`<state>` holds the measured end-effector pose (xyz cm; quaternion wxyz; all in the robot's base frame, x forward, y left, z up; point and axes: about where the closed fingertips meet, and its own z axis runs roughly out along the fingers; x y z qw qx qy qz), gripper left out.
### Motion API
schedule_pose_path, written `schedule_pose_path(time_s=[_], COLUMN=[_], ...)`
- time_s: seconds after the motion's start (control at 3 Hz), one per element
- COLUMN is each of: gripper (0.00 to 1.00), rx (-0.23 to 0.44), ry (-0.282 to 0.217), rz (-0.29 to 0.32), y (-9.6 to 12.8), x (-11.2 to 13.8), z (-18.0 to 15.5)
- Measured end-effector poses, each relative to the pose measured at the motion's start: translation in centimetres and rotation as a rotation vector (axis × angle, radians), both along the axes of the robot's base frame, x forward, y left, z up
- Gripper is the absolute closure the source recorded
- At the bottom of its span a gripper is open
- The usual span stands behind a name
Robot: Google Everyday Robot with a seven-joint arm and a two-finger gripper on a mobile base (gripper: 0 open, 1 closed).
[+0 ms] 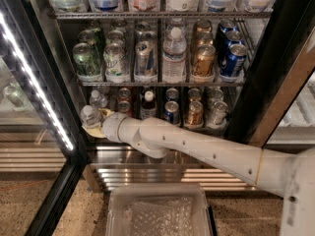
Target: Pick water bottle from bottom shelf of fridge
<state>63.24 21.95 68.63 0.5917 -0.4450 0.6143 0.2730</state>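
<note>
The fridge [258,77] stands open with wire racks of drinks. My gripper [97,123] is at the far left of the bottom shelf [222,127], reached in from the right. It is shut on the water bottle [90,115], a small clear bottle with a white cap. The bottle is upright at the shelf's front left edge, with a yellowish finger [93,131] below it. A second small clear bottle [98,100] stands just behind it.
A dark bottle with a white cap [148,104] and several cans [193,113] fill the bottom shelf to the right. A taller labelled bottle [174,55] stands on the rack above. The bright LED strip [34,82] lines the left frame. A clear bin [157,210] sits below.
</note>
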Motion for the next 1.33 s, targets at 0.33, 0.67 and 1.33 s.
schedule_pose_path(time_s=[0.33, 0.67, 1.33], gripper=[1.0, 1.0, 1.0], rx=[0.08, 0.08, 0.081], ry=[-0.007, -0.007, -0.009], rz=[0.083, 0.083, 0.087], y=[-1.23, -1.23, -1.38], x=[-7.9, -7.9, -8.01], z=[3.61, 3.32, 2.8])
